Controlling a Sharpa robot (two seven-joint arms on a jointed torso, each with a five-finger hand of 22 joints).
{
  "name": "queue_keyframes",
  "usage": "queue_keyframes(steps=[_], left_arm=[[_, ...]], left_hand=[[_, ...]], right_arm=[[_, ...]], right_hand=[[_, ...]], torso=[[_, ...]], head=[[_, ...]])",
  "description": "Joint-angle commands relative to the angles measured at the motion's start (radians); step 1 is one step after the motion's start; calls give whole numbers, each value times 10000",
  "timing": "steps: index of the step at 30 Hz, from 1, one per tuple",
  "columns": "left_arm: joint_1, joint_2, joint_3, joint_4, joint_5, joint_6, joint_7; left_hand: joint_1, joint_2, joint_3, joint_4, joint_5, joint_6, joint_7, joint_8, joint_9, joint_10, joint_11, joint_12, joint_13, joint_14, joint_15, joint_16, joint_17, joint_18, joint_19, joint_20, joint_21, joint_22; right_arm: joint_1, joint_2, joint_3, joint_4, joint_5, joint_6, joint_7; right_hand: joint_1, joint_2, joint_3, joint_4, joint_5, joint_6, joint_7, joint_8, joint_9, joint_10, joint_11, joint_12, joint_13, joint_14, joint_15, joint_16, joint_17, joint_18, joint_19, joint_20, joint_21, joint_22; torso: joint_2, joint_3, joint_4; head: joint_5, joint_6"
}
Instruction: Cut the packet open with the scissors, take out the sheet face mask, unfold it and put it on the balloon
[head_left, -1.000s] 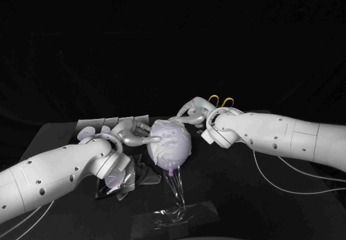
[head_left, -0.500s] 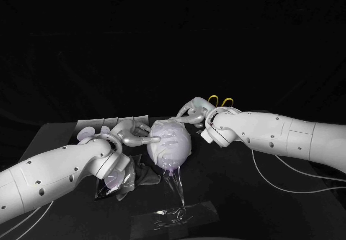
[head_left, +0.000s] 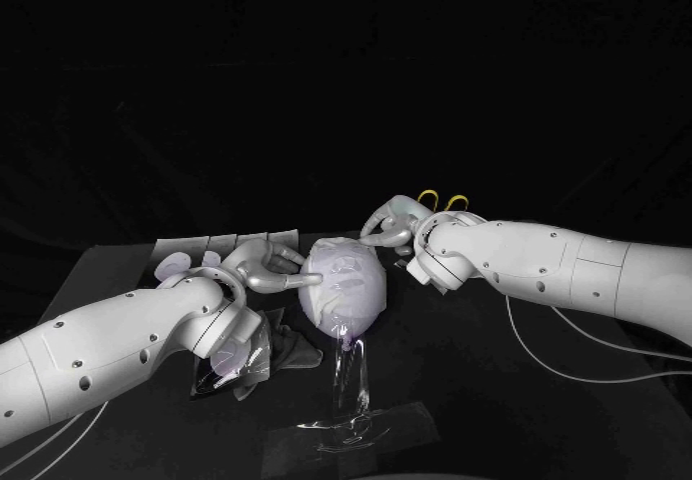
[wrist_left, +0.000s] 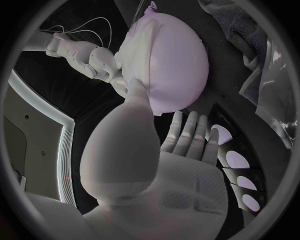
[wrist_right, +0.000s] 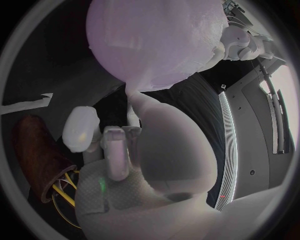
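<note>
You see a smooth balloon (head_left: 343, 290) with a soft shine, like rubber. The left hand (head_left: 260, 268) and the right hand (head_left: 387, 225) look like smooth silver metal. The arms (head_left: 562, 270) are shiny white plastic. The surface (head_left: 505, 400) is black and dull. The clear plastic (head_left: 351, 385) under the balloon is shiny and crinkly. The dark cloth (head_left: 299, 348) looks soft and fuzzy.

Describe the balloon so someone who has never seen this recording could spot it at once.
On the black table, look at the middle: the balloon stands there between the left hand and the right hand. It is the one pale, egg-shaped thing, held to the table by clear tape at its knot.
</note>
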Motion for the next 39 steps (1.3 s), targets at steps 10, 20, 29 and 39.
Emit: queue_keyframes(steps=[10, 20, 29, 39], left_arm=[[5, 19, 0, 20, 10, 140, -66], [5, -13, 1, 48, 76, 137, -55], [1, -150, 4, 167, 457, 234, 212], [-3, -674, 12, 575, 1420, 844, 1327]], left_hand=[[6, 76, 64, -7, -48, -65, 1254, 79, 10, -100, -5, 75, 11, -17, 19, 48, -21, 95, -75, -19, 1, 4], [6, 76, 64, -7, -48, -65, 1254, 79, 10, -100, -5, 75, 11, -17, 19, 48, -21, 95, -75, -19, 1, 4], [41, 150, 119, -10, -52, -97, 1257, 133, 9, -128, -6, 122, 7, -23, 8, 73, -29, 111, -51, -4, 12, 11], [244, 576, 526, -29, -77, -211, 1261, 282, -9, -239, -5, 262, -8, -124, -4, 127, -96, 0, -18, 8, 50, 29]], right_arm=[[-17, 126, -8, -210, -143, 261, -214], [-28, 27, -15, -273, -420, 106, -465], [-33, -603, -18, 311, -295, -689, -112], [-162, -1805, -26, 2102, 460, -2117, 2037]], right_hand=[[-1211, -428, -348, 666, 22, -1596, 719, -973, 363, 323, 574, -1373, 1674, 1046, 423, 64, 2626, 236, -449, 222, -1030, 702], [-932, -257, -386, 596, 27, -2016, 1028, -1484, 108, -54, 861, -1998, 1245, 1021, 708, 38, 2558, 256, -584, 461, -1334, 630], [-790, -109, -317, 536, 26, -1856, 1015, -1502, 76, -114, 858, -2098, 1163, 979, 711, -4, 2447, 301, -627, 511, -1462, 600], [-715, -90, -300, 483, 37, -1857, 1074, -1707, -47, -1122, 927, -3629, 110, 391, 773, -572, 1151, 708, -1780, 650, -3908, -153]], torso=[[1, 7, -8], [-3, 3, -9], [-13, -8, -29], [-49, -18, -69]], head=[[-3, -9], [-22, -17], [-57, -29], [3, -56]])
